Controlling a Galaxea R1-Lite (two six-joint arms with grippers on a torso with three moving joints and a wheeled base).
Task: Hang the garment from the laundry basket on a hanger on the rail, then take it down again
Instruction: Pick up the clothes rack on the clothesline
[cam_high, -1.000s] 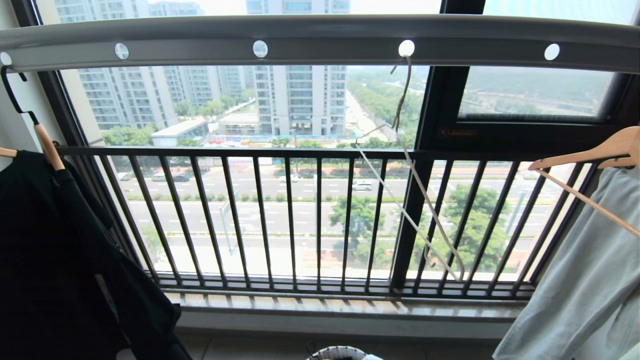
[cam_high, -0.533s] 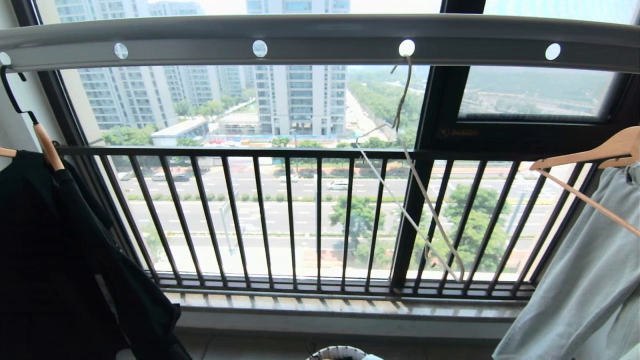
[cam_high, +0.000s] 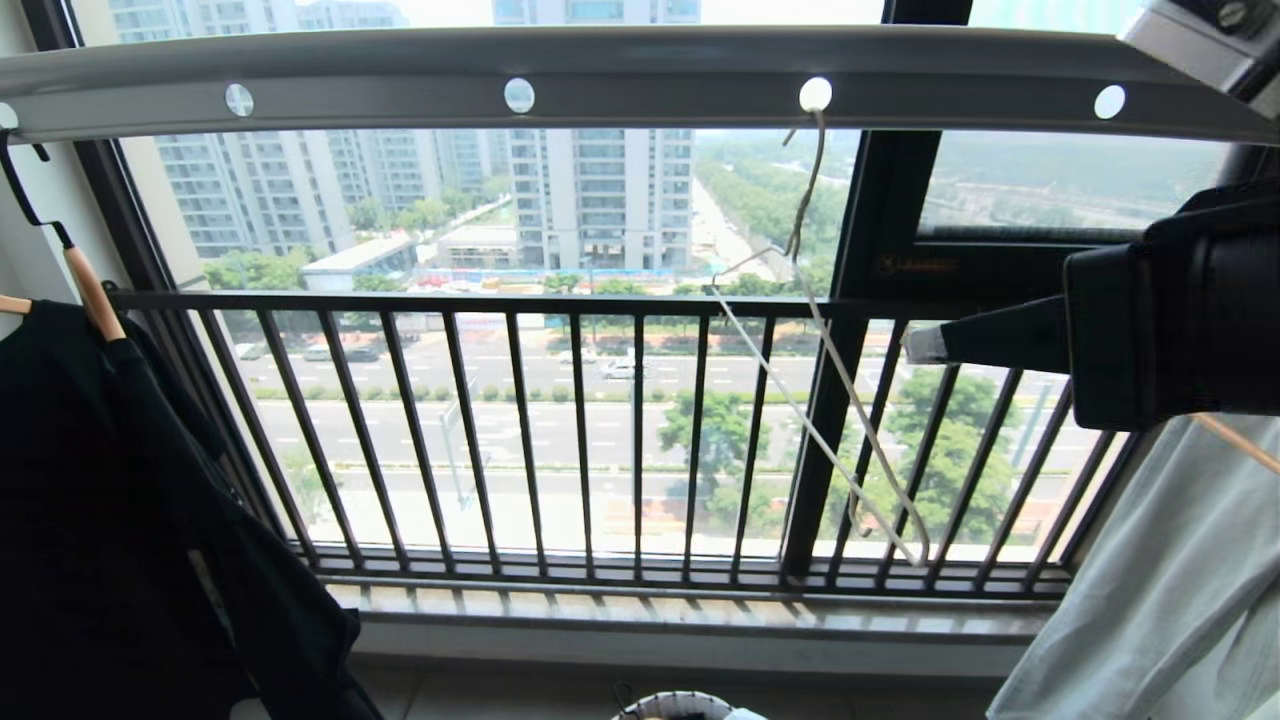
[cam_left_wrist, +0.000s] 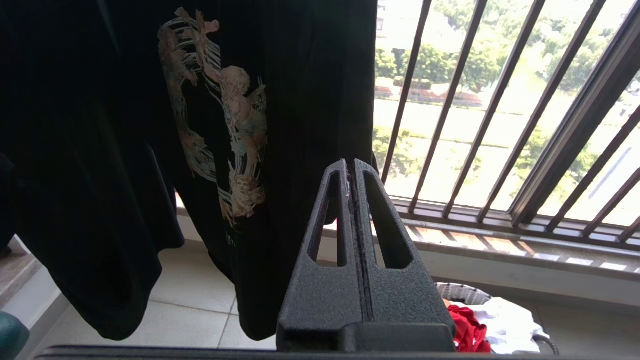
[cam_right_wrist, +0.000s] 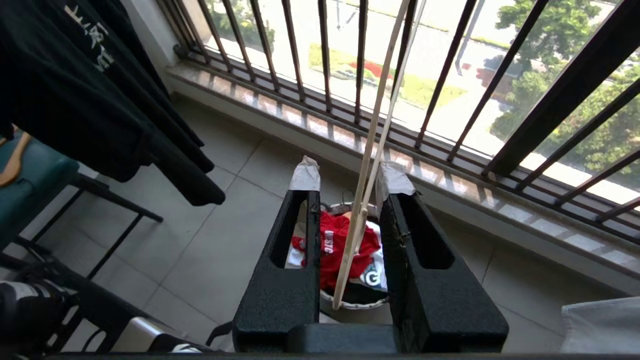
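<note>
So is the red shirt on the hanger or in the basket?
In the basket: the red shirt lies crumpled there; the hanger is bare.

Right gripper (cam_high: 925, 343) newly up beside the hanger (cam_high: 835, 380), jaws parted

Sunlit window (cam_high: 600, 200), black railing (cam_high: 520, 430), pale tiled floor (cam_right_wrist: 220, 235)

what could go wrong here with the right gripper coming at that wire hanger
The thin cream-white wire hanger hangs tilted from one hole of the grey metal rail; the open right gripper is coming at it, so a nudge could swing or unhook it. The red T-shirt lies in the round white basket directly below.
</note>
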